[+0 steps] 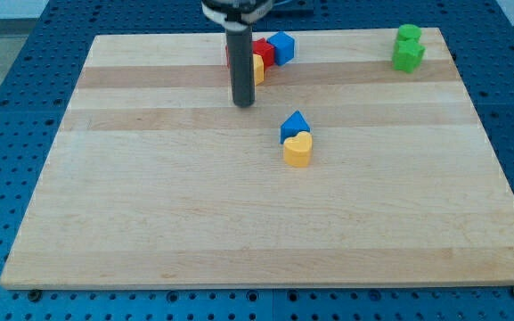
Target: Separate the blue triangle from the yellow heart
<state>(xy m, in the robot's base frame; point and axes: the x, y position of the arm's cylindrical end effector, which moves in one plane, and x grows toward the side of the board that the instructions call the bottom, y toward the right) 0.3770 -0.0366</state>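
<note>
blue triangle point(294, 125) 1, touching yellow heart point(298, 150) 1 | my tip point(243, 104) up-left, apart | no jaws

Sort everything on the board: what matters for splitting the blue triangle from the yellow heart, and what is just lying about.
For the job: blue triangle, yellow heart touching it, my tip up-left of both.

Lying about: red block, blue block, yellow block, two green blocks.

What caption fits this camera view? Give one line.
My tip stands up-left of the touching blue triangle and yellow heart.
</note>
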